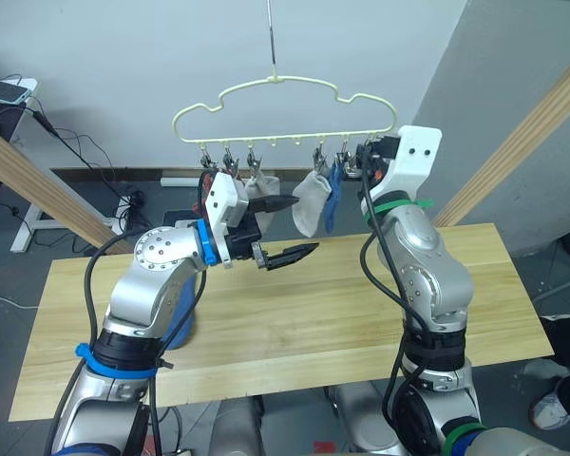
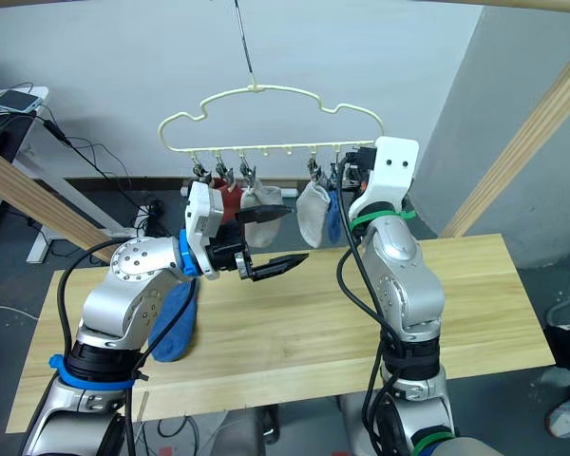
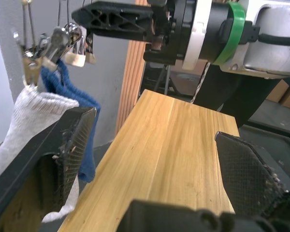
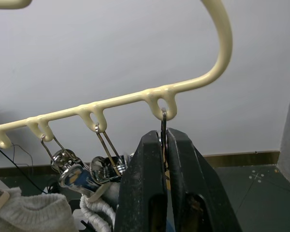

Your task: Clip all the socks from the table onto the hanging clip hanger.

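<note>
The cream-yellow clip hanger (image 1: 285,100) hangs by its hook above the far edge of the table (image 1: 313,313). Two rust red socks (image 2: 230,198), two grey socks (image 2: 263,201) (image 2: 313,214) and a blue sock (image 2: 334,214) hang from its clips. Another blue sock (image 2: 176,328) lies on the table under my left arm. My left gripper (image 1: 304,226) is open and empty, just below and in front of the hung socks. Raised to the hanger's right end, my right gripper (image 4: 163,140) is shut on the last metal clip (image 4: 163,123).
Slanted pale wooden poles (image 1: 47,190) (image 1: 522,142) flank the table on both sides. A desk (image 1: 5,95) and floor cables (image 1: 104,161) are at the far left. A person's shoe (image 1: 551,408) shows at the right, beside the table.
</note>
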Tool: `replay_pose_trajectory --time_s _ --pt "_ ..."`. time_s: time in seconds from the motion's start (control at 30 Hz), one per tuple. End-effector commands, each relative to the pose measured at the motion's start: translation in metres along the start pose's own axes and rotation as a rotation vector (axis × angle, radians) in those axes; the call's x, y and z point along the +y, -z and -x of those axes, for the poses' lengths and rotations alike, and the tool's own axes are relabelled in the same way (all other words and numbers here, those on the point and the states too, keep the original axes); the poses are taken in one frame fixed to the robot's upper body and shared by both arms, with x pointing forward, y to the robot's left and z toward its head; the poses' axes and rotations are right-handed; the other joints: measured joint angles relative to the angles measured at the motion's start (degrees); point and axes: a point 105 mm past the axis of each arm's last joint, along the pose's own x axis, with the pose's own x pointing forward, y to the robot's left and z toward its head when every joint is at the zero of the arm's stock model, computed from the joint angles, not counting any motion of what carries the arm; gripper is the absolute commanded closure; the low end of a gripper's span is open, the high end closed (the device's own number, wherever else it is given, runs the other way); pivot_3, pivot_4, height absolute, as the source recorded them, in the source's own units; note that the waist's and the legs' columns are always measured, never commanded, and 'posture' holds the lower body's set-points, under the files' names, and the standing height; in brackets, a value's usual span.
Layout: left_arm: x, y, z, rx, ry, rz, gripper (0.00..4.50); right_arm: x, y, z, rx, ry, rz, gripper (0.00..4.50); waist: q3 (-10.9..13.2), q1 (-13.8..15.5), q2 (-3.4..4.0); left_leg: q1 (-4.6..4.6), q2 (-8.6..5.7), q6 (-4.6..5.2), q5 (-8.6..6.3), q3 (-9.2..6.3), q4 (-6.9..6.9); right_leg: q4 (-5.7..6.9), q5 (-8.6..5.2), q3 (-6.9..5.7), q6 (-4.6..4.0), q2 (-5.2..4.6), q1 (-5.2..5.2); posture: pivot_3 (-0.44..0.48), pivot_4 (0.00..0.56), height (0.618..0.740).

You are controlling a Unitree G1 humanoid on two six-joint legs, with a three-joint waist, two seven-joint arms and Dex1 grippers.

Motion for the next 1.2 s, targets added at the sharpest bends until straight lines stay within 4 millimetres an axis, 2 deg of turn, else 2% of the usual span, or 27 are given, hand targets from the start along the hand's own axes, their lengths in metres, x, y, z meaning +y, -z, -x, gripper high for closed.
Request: replay_pose_trajectory --time_s 0.03,0.17,0.27,0.33,0.4,0.5,0.6,0.77,0.9,1.2 --pt "-0.002 -0.001 0.005 -0.009 -0.054 -0.025 0.00 0.004 -0.015 0.000 -0.062 -0.018 0.005 4.47 -0.1 0.0 0.00 0.00 0.00 0.00 0.00 0.00 0.00 0.00 0.00 0.00 0.00 0.00 0.00 -0.278 0.239 0.732" --pt "0.004 0.025 0.023 0.066 -0.241 -0.017 0.00 0.002 -0.016 -0.001 -0.066 -0.020 0.012 4.47 -0.5 -0.2 0.01 0.01 0.02 0.00 0.00 0.00 0.00 0.01 0.00 0.01 0.00 0.00 0.00 -0.273 0.244 0.732" --pt "0.017 0.054 0.051 0.155 -0.518 0.034 0.00 0.001 -0.017 -0.002 -0.068 -0.021 0.016 4.47 -0.7 -0.2 0.00 0.08 0.02 0.01 0.00 0.03 0.00 0.02 0.00 0.07 0.00 0.00 0.02 -0.273 0.244 0.732" --pt "0.015 0.072 0.073 0.208 -0.660 0.095 0.00 0.002 -0.017 -0.002 -0.068 -0.028 0.017 4.47 -0.7 -0.2 -0.01 0.07 0.02 0.01 0.00 0.00 0.00 0.03 0.01 0.04 -0.02 0.00 0.01 -0.259 0.255 0.732" --pt "0.014 0.083 0.091 0.237 -0.783 0.148 0.00 0.002 -0.017 -0.003 -0.067 -0.034 0.020 4.47 -0.7 -0.1 -0.01 0.09 0.02 0.01 0.00 0.02 0.00 0.04 0.02 0.06 -0.03 0.00 0.02 -0.254 0.258 0.732" --pt "0.017 0.100 0.129 0.272 -1.061 0.236 0.00 0.003 -0.016 -0.003 -0.060 -0.043 0.022 4.47 -0.7 0.1 -0.02 0.08 0.02 0.01 0.00 0.02 0.00 0.03 0.02 0.05 -0.03 -0.01 0.03 -0.248 0.264 0.732" --pt "0.016 0.122 0.158 0.305 -1.243 0.401 0.00 0.003 -0.015 -0.004 -0.051 -0.048 0.023 4.47 -0.7 0.1 -0.03 0.08 0.02 0.02 0.00 0.00 0.01 0.03 0.02 0.02 -0.03 0.01 0.03 -0.240 0.269 0.732" --pt "0.014 0.148 0.178 0.411 -1.313 0.485 0.00 0.005 -0.012 -0.004 -0.037 -0.063 0.023 4.47 -0.7 0.1 -0.03 0.10 0.01 0.03 0.01 0.01 0.01 0.03 0.02 0.03 -0.03 0.02 0.04 -0.230 0.280 0.732" --pt "0.020 0.160 0.186 0.435 -1.359 0.516 0.00 0.007 -0.012 -0.004 -0.030 -0.074 0.024 4.47 -0.7 0.2 -0.03 0.09 0.01 0.03 0.01 0.00 0.01 0.02 0.02 0.02 -0.03 0.03 0.03 -0.229 0.284 0.732" --pt "0.024 0.178 0.186 0.461 -1.384 0.557 0.00 0.008 -0.011 -0.004 -0.020 -0.080 0.023 4.47 -0.7 0.2 -0.03 0.09 0.02 0.03 0.01 0.01 -0.01 0.00 0.02 0.02 -0.03 0.03 0.03 -0.233 0.286 0.732"
